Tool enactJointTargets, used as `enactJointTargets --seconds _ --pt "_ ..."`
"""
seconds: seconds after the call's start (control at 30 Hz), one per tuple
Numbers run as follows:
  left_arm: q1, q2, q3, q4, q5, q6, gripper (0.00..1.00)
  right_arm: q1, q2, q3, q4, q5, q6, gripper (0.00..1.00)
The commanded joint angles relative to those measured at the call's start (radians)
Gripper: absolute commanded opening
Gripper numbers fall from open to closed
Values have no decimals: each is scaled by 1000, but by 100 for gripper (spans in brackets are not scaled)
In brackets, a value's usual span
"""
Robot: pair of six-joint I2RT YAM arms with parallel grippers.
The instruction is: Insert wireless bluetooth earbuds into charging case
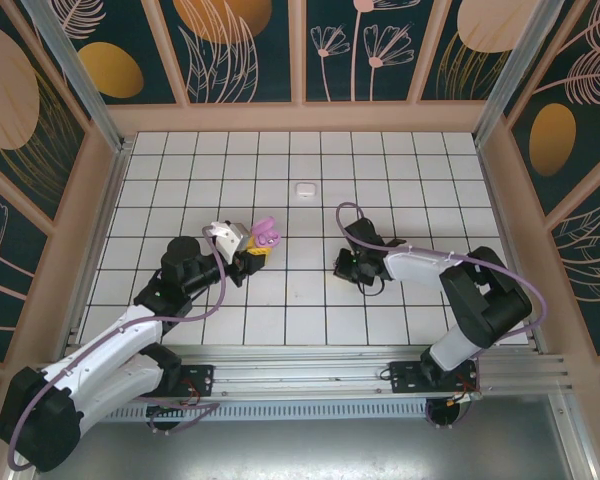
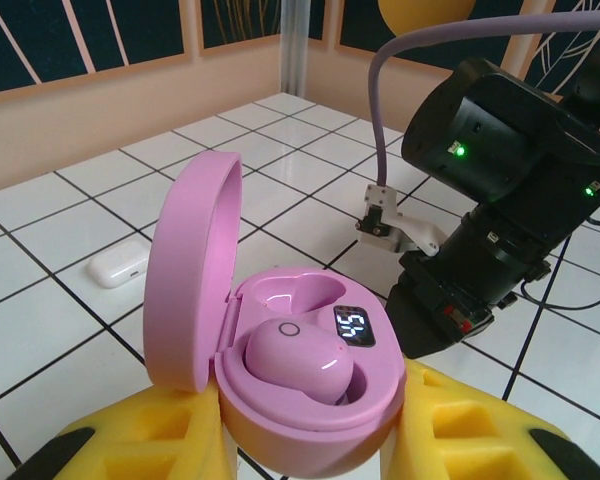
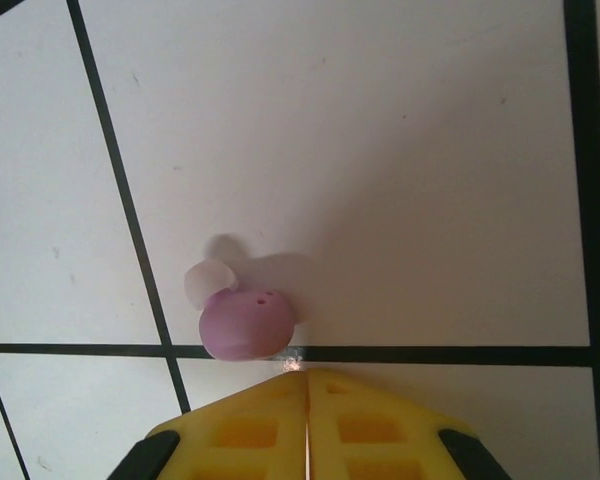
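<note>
Pinching the charging case (image 2: 310, 405) from both sides, the L gripper (image 2: 300, 445) has its yellow fingers (image 2: 470, 435) set against the case's lower shell, jaws only partly spread, as wide as the case. The case is pink, not white. Its lid (image 2: 185, 285) is swung up and stands at the left in the L wrist view. One pink earbud (image 2: 295, 358) sits in the front pocket, w/ a second pocket (image 2: 285, 295) showing behind it. A small lit display (image 2: 355, 327) on the inner face reads 45. From the top cam the L gripper (image 1: 250, 255) is held left of centre above the tiled floor (image 1: 310, 310), w/ the case (image 1: 267, 233) at its tip.

The R gripper (image 3: 305, 378) points down at the floor, yellow fingers (image 3: 250, 430) pressed together w/ nothing between them. The other earbud (image 3: 245, 325), pink w/ a pale ear tip (image 3: 208, 283), lies on a white tile by a black grout line, just ahead and left of the fingertips. Can't tell if the tips touch it. From the top cam the R gripper (image 1: 346, 268) is right of centre, apart from the L one.

A small white case (image 1: 304, 187) lies shut on the floor farther back, well away from both grippers.
</note>
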Motion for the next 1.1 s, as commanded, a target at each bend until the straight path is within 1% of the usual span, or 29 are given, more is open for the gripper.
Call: enactJointTargets --seconds 0.0,0.23,0.53,0.67,0.83,0.87,0.9,1.03,1.07 --pt "-2 10 19 31 12 13 23 -24 37 38 11 24 -25 9" --pt "-1 14 22 31 8 19 23 -52 71 83 2 37 -57 8" --pt "-2 10 21 22 5 21 23 -53 131 172 -38 69 -101 7" --pt "-2 4 22 16 1 25 23 -52 95 176 -71 99 -108 7" --pt "-2 3 21 17 1 25 23 -51 5 156 -101 127 -89 9" --pt "-2 4 22 20 3 25 23 -53 -7 150 -95 118 -85 10" --pt "-2 6 21 21 4 24 23 -53 -16 148 -89 106 -82 13" --pt "-2 11 22 29 9 20 23 -52 -14 148 -59 55 -84 36" --pt "-2 11 24 29 10 20 23 -53 -4 148 -54 37 -87 39"
